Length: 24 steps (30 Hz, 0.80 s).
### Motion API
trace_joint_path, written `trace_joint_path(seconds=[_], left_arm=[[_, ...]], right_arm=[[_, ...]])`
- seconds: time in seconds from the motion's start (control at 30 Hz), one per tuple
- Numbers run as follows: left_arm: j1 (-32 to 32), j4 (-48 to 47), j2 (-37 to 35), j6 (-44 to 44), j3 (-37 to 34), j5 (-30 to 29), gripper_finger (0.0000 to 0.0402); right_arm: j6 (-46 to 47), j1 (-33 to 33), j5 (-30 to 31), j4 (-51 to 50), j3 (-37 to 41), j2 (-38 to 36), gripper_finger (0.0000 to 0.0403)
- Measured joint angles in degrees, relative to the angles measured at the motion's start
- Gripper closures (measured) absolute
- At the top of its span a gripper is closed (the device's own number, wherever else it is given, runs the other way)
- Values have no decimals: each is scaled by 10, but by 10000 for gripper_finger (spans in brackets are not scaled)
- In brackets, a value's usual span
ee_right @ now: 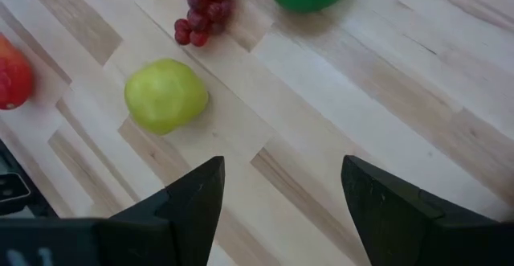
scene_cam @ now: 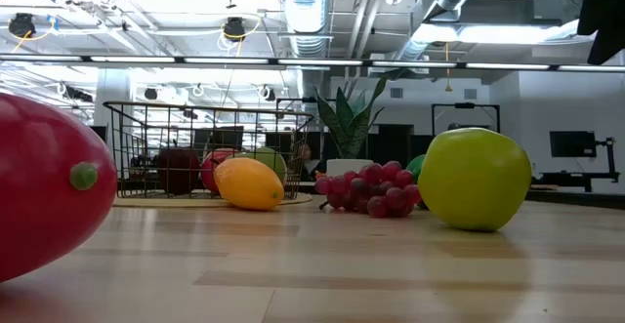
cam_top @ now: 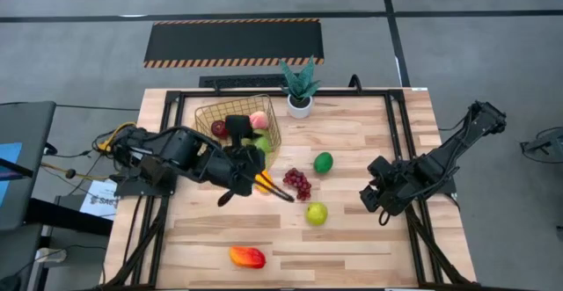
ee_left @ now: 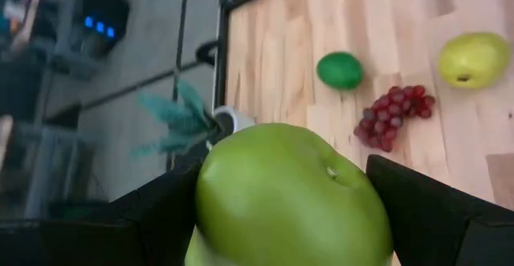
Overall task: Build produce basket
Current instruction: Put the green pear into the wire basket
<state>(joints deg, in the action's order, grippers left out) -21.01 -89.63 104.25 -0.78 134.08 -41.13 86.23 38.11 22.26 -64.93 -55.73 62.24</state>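
The left gripper (ee_left: 293, 218) is pinching a green pear (ee_left: 293, 198), one dark finger on each flank, so the fruit fills the gap and cannot roll out. In the high view the left gripper (cam_top: 255, 155) sits at the near corner of the gold wire basket (cam_top: 211, 112), with the pear (cam_top: 262, 143) showing green at that rim (whether it is over the rim or just beside it cannot be told). That placement suits a drop into the basket, which already holds a dark red apple (cam_top: 218, 128) and a pink peach (cam_top: 258, 120).

Just beside the gripper on the table lies a yellow-orange mango (cam_top: 265, 182), and next to it the purple grapes (cam_top: 297, 183). Farther out are a green lime (cam_top: 324, 162), a yellow-green apple (cam_top: 317, 213) and, near the front edge, a red-orange mango (cam_top: 247, 257); all still wait on the wood. A spiky potted plant (cam_top: 300, 87) stands behind the basket, apart from the produce.

The right gripper (ee_right: 281, 190) hangs with its fingers spread and nothing between them, at the right side of the table (cam_top: 369, 247), probably kept clear so the left arm can work unhindered.
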Motion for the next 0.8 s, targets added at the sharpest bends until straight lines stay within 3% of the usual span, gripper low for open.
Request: trace_joint_path(seconds=[0.23, 0.8], left_arm=[[26, -4, 0, -151, -4, -35, 90], [100, -4, 0, -465, -4, -43, 90]], right_arm=[[8, 0, 0, 18, 0, 0, 129], [9, 0, -25, 44, 0, 0, 129]])
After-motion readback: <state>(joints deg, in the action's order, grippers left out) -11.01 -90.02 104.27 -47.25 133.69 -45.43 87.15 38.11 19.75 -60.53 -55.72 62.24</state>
